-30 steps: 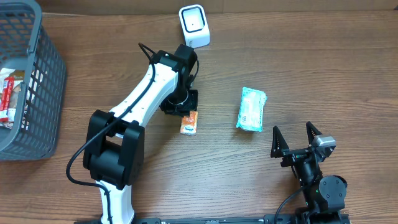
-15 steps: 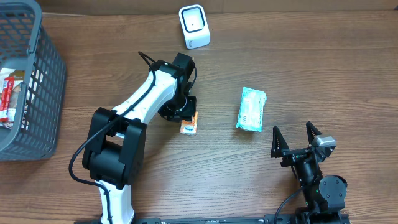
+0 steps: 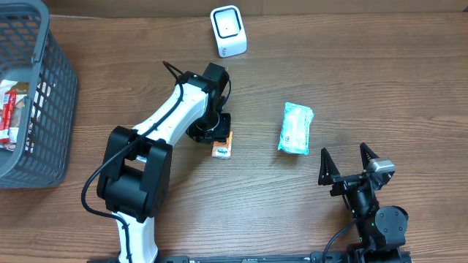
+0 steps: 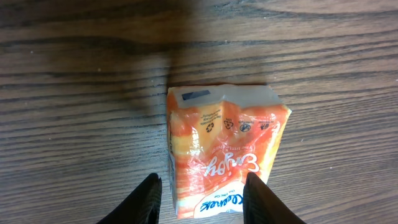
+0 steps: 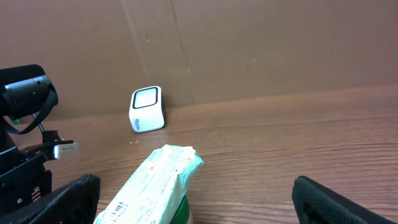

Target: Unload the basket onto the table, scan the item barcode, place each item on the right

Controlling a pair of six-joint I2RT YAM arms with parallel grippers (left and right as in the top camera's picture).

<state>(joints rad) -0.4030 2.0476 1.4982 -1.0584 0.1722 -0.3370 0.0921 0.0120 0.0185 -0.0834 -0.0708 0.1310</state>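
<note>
Orange and white, the small packet (image 4: 221, 149) is seen lying flat on the wooden table (image 3: 380, 66), left of centre. The left hand (image 4: 202, 199) is positioned over its near end with its fingers (image 4: 152, 196) parted, one on each side. The packet is straddled rather than clamped, and a thin strip of table is visible beside one finger. A white scanner (image 3: 228, 31) is stood at the far edge of the table, well apart from the packet. A pale green packet (image 3: 295, 128) is laid to the right, near the middle of the table. The right hand (image 3: 343, 159) is held at the near right edge, spread wide with nothing between its fingers. A grey basket (image 3: 62, 88) is placed at the far left, with wrapped items (image 3: 9, 109) inside.
</note>
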